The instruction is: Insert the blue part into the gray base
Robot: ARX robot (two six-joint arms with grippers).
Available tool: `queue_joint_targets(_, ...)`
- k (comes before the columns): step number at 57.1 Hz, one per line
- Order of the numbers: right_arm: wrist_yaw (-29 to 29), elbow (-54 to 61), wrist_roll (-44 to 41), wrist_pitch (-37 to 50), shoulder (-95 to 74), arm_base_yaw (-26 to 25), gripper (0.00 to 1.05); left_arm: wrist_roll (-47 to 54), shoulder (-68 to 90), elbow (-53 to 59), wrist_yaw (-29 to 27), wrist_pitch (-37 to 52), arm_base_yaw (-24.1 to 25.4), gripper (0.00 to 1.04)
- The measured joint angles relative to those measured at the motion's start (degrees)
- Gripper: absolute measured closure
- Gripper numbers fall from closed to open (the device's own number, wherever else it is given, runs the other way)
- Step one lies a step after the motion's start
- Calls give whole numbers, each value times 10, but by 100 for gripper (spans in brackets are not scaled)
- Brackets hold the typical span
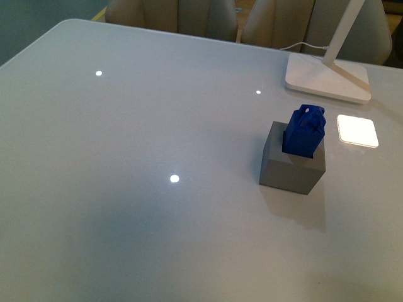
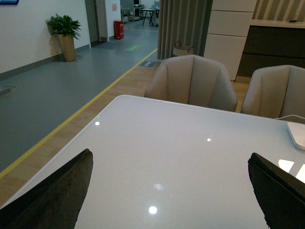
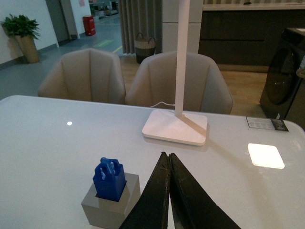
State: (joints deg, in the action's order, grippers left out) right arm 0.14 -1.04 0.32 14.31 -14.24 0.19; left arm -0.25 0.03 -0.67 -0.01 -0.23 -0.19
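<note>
The blue part stands upright in the square hole of the gray base on the right side of the white table, its upper half sticking out. Both also show in the right wrist view: the blue part in the gray base. My right gripper is shut and empty, apart from the base and beside it. My left gripper is open and empty over bare table, its two dark fingers wide apart. Neither arm shows in the front view.
A white lamp base with its slanted arm stands at the back right. A bright light patch lies on the table next to the gray base. Beige chairs stand behind the far table edge.
</note>
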Motion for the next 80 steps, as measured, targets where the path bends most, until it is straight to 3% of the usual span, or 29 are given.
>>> queue_joint_targets(17,0,0,0,-43,43,0,103,0,0,0,0,0,0,7)
queue_joint_targets(23,0,0,0,-135,120,0,103,0,0,0,0,0,0,7)
queue_joint_targets(40,0,0,0,-142,139,0,103,0,0,0,0,0,0,7)
queue_joint_targets(43,0,0,-1,-142,139,0,94,0,0,0,0,0,0,7)
queue_joint_targets(53,0,0,-1,-142,139,0,49,0,0,0,0,0,0,7)
queue_joint_targets(65,0,0,0,-142,139,0,8,0,0,0,0,0,0,7)
queue_joint_targets(80,0,0,-1,-142,139,0,9,0,0,0,0,0,0,7)
